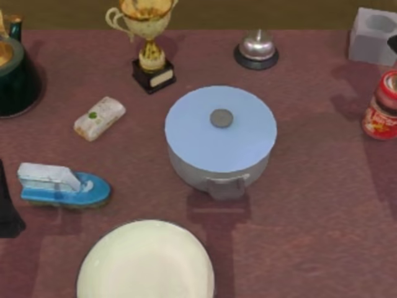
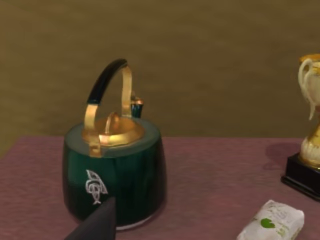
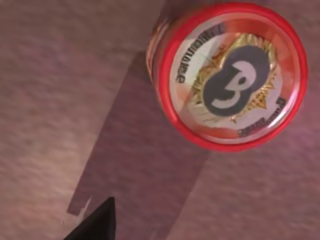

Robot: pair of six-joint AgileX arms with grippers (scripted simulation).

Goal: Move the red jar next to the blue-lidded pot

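The red jar [image 1: 381,105] stands upright at the table's far right edge, well apart from the blue-lidded pot [image 1: 220,139] in the middle. In the right wrist view the jar's red lid [image 3: 227,75] is seen from above. My right gripper hovers over the table beside the jar, open; one dark fingertip [image 3: 97,220] shows, and nothing is held. Only a dark sliver of that arm [image 1: 393,43] shows in the top view. My left gripper [image 1: 7,214] is parked at the left edge, open, with one fingertip [image 2: 100,222] in view.
A dark green kettle [image 1: 13,74], a trophy [image 1: 149,43], a silver bell [image 1: 257,48] and a grey block [image 1: 372,34] line the back. A white packet [image 1: 99,118] and a blue brush lie left. A white plate [image 1: 146,264] sits in front.
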